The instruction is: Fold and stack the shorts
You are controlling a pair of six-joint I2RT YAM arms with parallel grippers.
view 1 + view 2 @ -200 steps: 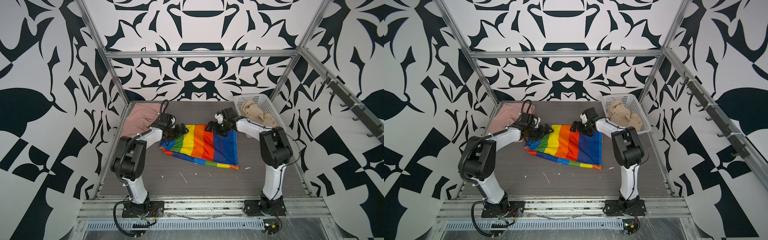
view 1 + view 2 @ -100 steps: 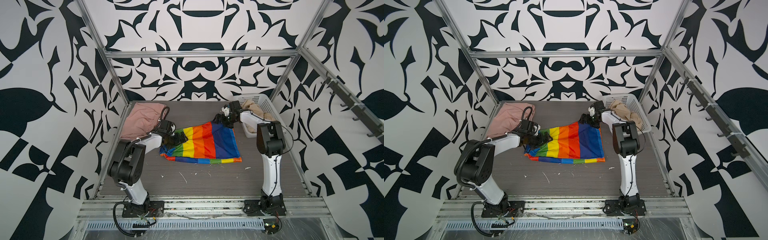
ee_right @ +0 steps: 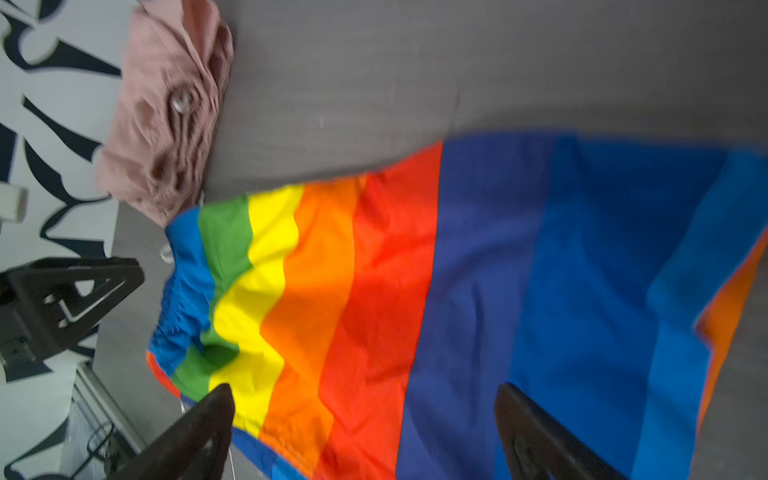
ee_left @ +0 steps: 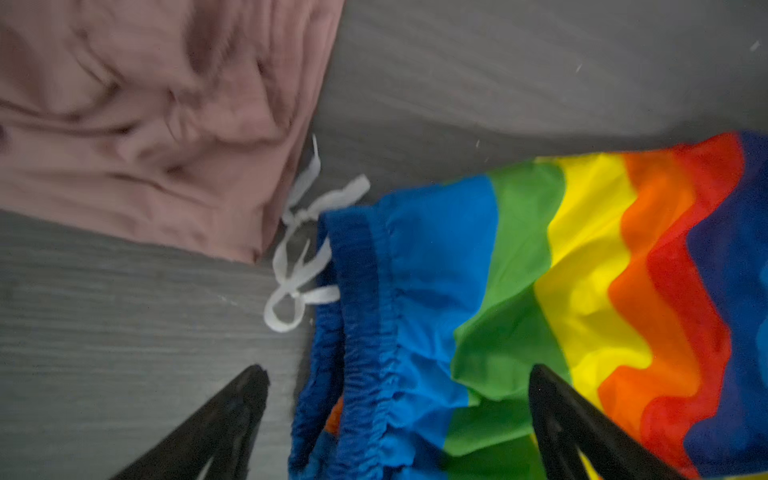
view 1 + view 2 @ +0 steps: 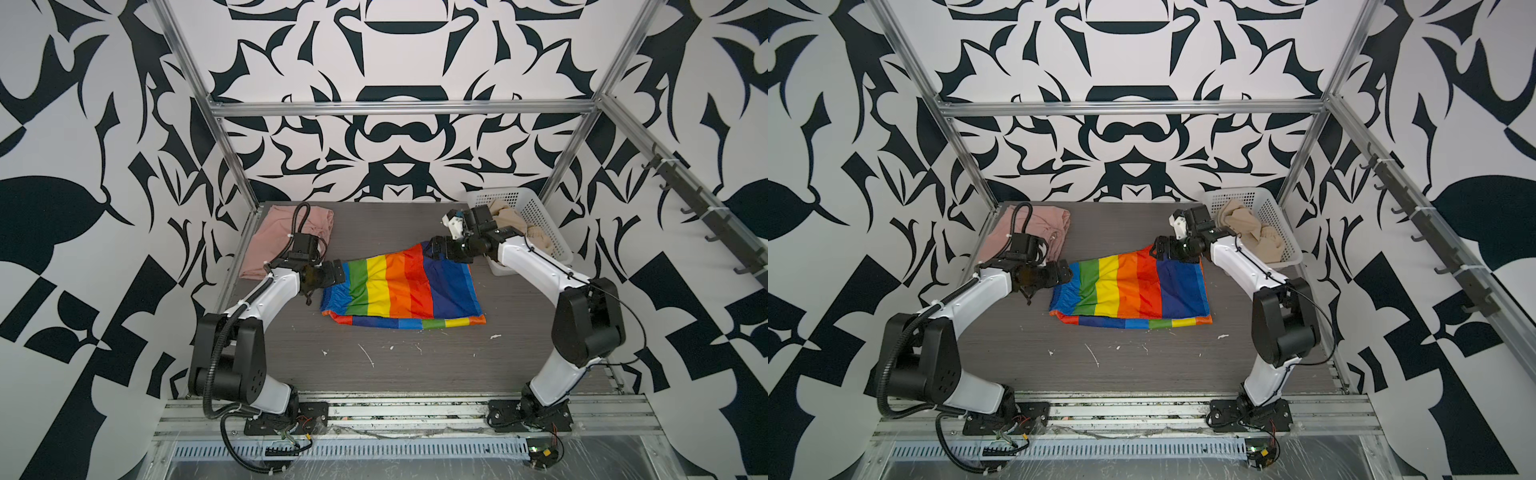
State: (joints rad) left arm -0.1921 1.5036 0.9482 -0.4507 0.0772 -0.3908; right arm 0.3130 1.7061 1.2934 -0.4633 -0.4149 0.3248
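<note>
Jaws spread, empty: left gripper (image 5: 338, 272), right gripper (image 5: 432, 249). Pink shorts (image 5: 291, 237) seemingly folded, upper left; rainbow shorts (image 5: 405, 291) half-folded, centre; beige shorts (image 5: 511, 220) pending, basket (image 5: 498, 194).

No readable text, label, brand, number or sign appeared in any view; the walls (image 5: 395, 137) carried only abstract black-and-white shapes, not letters.

Looked down on a dark grey wood-grain table (image 5: 415, 382). Found rainbow-striped shorts (image 5: 399, 286) spread flat at its middle, salmon-pink shorts (image 5: 270, 245) (rumpled) in the far left corner, a white perforated basket (image 5: 540, 220) far right, white scraps (image 5: 366, 355) scattered over the bare near part.
</note>
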